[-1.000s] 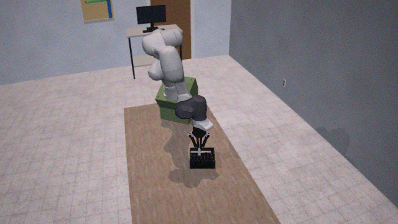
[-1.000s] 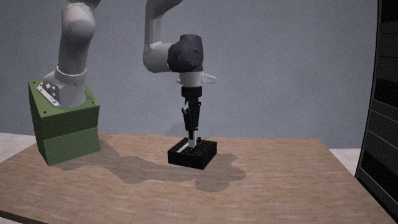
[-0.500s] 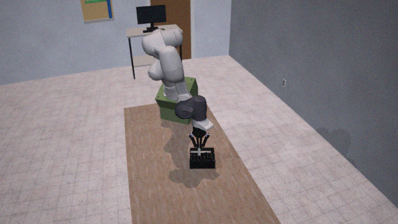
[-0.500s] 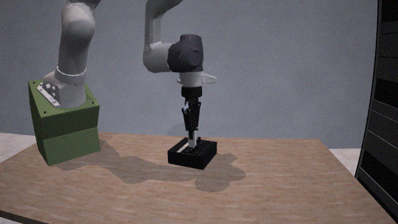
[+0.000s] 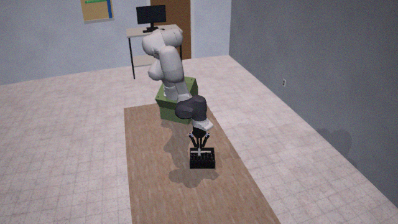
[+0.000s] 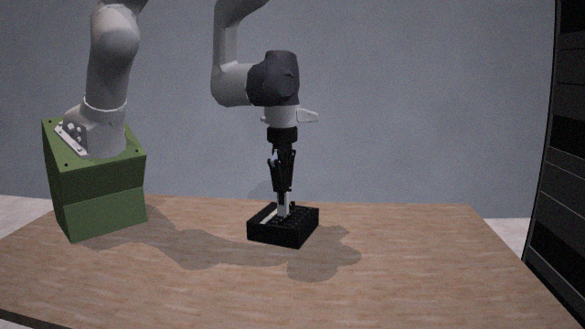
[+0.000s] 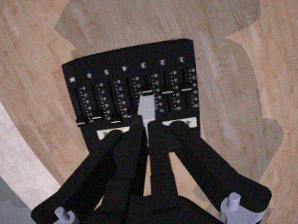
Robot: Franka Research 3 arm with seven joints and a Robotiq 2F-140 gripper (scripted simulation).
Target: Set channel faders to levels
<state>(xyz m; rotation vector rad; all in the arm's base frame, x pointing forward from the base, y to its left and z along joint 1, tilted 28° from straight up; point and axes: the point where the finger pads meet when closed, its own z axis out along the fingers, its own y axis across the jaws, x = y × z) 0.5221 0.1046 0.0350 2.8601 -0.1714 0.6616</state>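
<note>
Tool (image 7: 145, 112) fingers pressed together, empty, tips down on the lighting desk (image 7: 169, 56) among its faders.

You're looking at a long wood-grain counter (image 5: 149, 193) set on a pale tiled floor (image 5: 62, 124). Two things rest directly on it. At the far end you'll find the green pedestal (image 6: 102, 207) that carries the arm, sitting flush on the surface close to the counter's edge. Nearer the middle, slightly toward the right-hand long edge in the top view, stands the black lighting desk (image 6: 282, 226), flat on the wood, well apart from the pedestal. Dark shadows spread across the wood between them and just past the desk's near side.
</note>
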